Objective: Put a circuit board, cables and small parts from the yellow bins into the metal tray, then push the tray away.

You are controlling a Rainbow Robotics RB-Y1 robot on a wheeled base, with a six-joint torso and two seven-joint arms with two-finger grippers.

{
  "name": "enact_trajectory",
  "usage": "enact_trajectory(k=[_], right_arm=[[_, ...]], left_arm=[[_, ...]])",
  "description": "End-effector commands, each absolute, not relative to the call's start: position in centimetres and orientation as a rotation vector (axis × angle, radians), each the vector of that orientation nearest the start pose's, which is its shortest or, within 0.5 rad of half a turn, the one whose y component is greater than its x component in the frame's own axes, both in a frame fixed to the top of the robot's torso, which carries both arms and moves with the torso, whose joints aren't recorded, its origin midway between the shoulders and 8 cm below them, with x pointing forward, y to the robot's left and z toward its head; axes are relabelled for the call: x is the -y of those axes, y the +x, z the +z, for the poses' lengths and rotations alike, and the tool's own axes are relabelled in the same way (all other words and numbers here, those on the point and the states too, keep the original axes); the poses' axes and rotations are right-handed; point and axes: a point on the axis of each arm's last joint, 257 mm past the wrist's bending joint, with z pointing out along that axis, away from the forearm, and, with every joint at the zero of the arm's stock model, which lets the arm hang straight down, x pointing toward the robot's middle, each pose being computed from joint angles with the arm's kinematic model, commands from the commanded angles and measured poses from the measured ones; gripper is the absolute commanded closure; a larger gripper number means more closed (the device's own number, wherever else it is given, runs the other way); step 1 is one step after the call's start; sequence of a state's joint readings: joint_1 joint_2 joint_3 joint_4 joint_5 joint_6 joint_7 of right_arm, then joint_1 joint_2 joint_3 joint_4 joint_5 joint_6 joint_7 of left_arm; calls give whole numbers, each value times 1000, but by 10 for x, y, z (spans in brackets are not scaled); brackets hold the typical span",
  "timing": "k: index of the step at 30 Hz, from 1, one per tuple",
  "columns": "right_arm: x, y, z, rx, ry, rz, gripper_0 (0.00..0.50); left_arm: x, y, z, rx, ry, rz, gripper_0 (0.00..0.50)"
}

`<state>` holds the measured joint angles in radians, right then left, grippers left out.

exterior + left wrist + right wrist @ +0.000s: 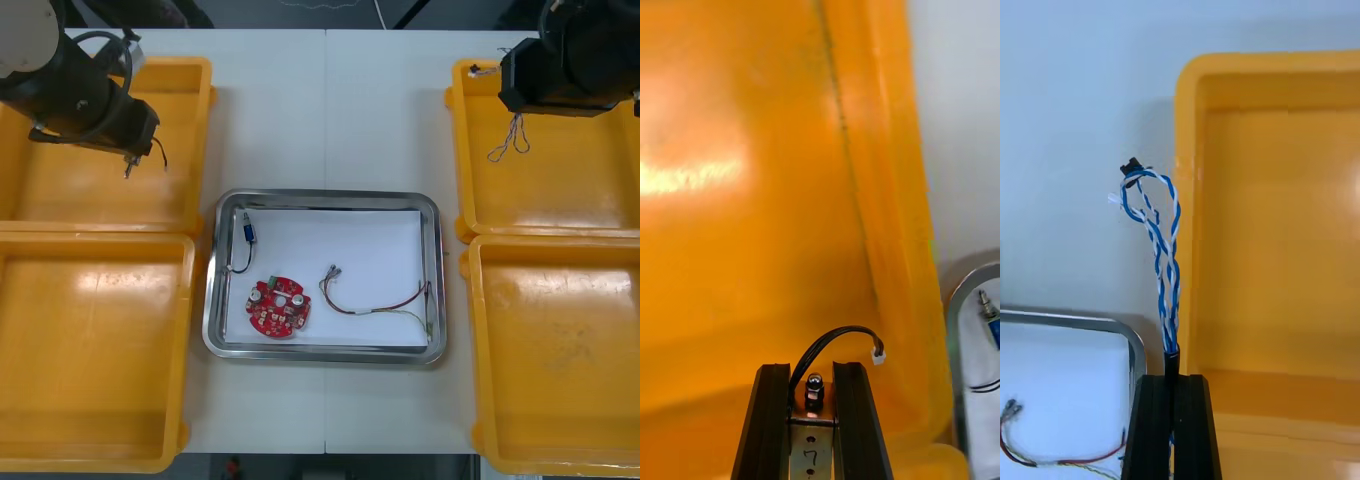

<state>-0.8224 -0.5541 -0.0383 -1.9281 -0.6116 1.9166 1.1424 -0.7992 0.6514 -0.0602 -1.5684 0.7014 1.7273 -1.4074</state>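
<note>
My left gripper [813, 371] hangs over the far left yellow bin [100, 190], shut on a small metal part [814, 391] with a short black cable [836, 339] that ends in a white plug. My right gripper [1171, 381] is above the inner edge of the far right yellow bin [560, 190], shut on a twisted blue and white cable [1160, 247] whose loops dangle free [508, 142]. The metal tray [325, 197], white inside, holds a round red circuit board [277, 307], a red and yellow cable [375, 300] and a black cable with a small blue part [245, 232].
Two more yellow bins stand near the front, one at the left [90, 350] and one at the right [560, 350]. The tray's corner [1120, 328] lies beside the right fingers. Bare table runs beyond the tray.
</note>
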Motion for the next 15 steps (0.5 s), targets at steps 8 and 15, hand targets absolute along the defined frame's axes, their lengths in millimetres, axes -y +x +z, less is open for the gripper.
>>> enact_trajectory(k=[8,15], right_arm=[[156,468,-58,-2302,-740,-81,500],[130,452,-86,-2257,-1040,-158,500]], left_arm=[[-281,519,-91,-2586,183,86,500],[-270,521,-86,-2559,162,47,500]])
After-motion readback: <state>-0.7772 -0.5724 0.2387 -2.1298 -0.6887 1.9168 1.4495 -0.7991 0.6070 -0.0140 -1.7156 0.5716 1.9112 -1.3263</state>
